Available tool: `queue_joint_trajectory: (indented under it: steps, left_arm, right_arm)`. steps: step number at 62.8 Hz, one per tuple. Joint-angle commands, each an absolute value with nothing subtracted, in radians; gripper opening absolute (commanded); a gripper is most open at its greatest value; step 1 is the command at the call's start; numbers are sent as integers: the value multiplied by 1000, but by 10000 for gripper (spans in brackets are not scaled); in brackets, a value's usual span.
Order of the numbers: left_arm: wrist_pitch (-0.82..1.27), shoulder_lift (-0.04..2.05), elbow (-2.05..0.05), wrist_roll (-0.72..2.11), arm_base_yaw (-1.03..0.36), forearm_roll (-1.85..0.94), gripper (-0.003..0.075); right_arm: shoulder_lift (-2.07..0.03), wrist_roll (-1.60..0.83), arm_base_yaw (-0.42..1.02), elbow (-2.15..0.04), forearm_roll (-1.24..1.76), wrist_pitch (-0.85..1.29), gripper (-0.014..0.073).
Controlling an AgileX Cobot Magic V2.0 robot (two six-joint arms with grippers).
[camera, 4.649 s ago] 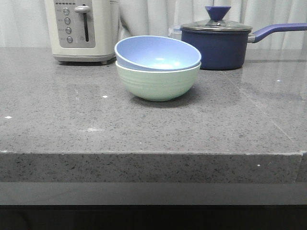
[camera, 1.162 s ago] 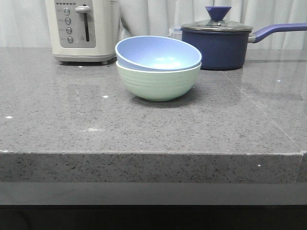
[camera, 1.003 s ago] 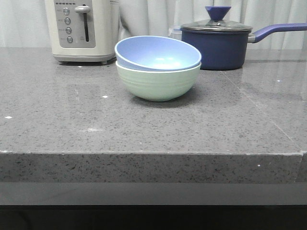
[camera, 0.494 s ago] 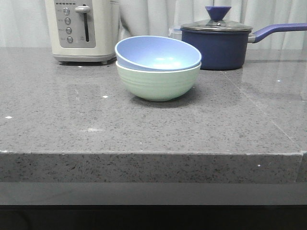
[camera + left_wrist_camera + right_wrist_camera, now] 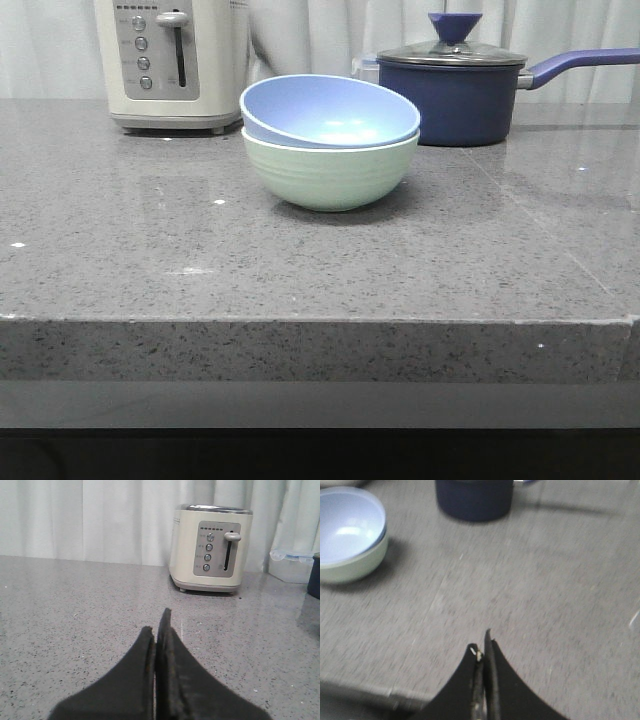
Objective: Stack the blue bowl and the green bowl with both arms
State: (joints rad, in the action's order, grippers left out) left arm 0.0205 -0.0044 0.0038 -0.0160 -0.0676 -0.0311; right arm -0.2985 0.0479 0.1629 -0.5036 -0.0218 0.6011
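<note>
The blue bowl point(image 5: 328, 111) sits nested in the green bowl point(image 5: 328, 172), tilted a little, on the grey counter in the front view. Both also show in the right wrist view, the blue bowl point(image 5: 347, 524) inside the green bowl point(image 5: 355, 566). Neither arm shows in the front view. My left gripper point(image 5: 157, 622) is shut and empty over bare counter, facing the toaster. My right gripper point(image 5: 482, 649) is shut and empty near the counter's front edge, well away from the bowls.
A cream toaster point(image 5: 170, 62) stands at the back left, also in the left wrist view point(image 5: 210, 554). A dark navy lidded saucepan point(image 5: 455, 92) with a long handle stands at the back right. A clear lidded container point(image 5: 291, 565) sits beside the toaster. The counter's front edge point(image 5: 320, 320) runs across.
</note>
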Motion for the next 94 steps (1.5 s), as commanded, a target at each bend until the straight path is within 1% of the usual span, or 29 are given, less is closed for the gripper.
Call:
queue_joint_trajectory:
  steps: [1, 9, 16, 26, 66, 78, 94]
  left_arm:
    - [-57, -23, 10, -13, -62, -40, -20]
    - [-57, -23, 10, -13, -62, -40, -20]
    - [-57, -23, 10, -13, -62, -40, -20]
    - [-57, -23, 10, -13, -62, -40, -20]
    - [-57, -21, 10, -13, -62, -40, -20]
    - [-57, -21, 10, -13, -62, -40, -20]
    - [-57, -21, 10, -13, -62, -40, -20]
  right_arm:
    - [-225, 46, 120, -383, -42, 286, -63]
    - [-88, 46, 72, -148, -42, -22, -63]
    - [-21, 46, 47, -39, -40, -118, -63]
    - [29, 46, 42, 11, -40, -115, -63]
    - [29, 46, 39, 11, -39, -99, -63]
    - [29, 46, 39, 11, 23, -97, -63]
    - [29, 46, 3, 11, 24, -95, -63]
